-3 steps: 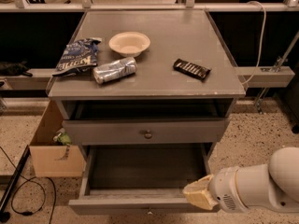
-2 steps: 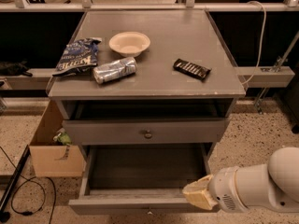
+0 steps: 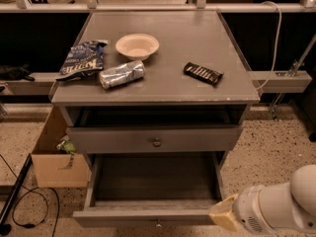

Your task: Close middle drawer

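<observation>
The middle drawer [image 3: 148, 216] is a wide grey drawer pulled far out of the cabinet. Its deep, dark box [image 3: 155, 177] is empty, and a small knob [image 3: 158, 224] sits on its front panel at the frame's lower edge. My gripper [image 3: 224, 214], a cream tip on a white arm, is at the lower right, right by the right end of that drawer's front panel. Whether it touches the panel is unclear. Above, a second grey drawer [image 3: 118, 139] with a round knob [image 3: 157, 142] stands slightly out.
On the cabinet top [image 3: 173, 38] lie a blue chip bag [image 3: 81, 58], a crushed silver can [image 3: 121, 74], a cream bowl [image 3: 137, 46] and a dark snack bar [image 3: 203, 73]. A cardboard box [image 3: 54, 157] stands on the floor left of the cabinet, with black cables [image 3: 29, 201] beside it.
My gripper has shifted a little to the right and down along the drawer's front. The drawers have not moved.
</observation>
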{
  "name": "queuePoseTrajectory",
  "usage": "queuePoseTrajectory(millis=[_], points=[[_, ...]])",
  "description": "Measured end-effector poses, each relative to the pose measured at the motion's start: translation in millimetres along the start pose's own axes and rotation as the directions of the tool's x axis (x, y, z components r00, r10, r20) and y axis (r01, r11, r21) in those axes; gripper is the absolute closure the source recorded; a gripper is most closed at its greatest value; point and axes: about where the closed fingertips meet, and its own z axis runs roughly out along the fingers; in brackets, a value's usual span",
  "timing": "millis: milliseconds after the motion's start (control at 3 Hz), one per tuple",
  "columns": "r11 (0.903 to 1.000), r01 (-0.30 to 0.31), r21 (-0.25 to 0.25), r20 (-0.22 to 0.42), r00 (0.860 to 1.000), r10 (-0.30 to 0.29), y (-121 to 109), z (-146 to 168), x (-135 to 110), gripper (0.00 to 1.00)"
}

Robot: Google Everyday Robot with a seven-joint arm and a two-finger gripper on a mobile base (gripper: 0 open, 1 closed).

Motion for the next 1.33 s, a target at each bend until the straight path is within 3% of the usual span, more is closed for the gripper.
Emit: queuePoseTrajectory(millis=[333, 1000, 1333], points=[[0.9988, -0.005, 0.049, -0.026, 1.000, 0.007, -28.3, -12.5, 25.7, 1.00], [0.9982, 0.010, 0.060, -0.035, 0.999, -0.008, -28.6, -8.6, 24.9, 1.00], [0.9964, 0.027, 0.080, -0.076, 0.997, -0.021, -38.3, 13.0, 41.8, 1.00]])
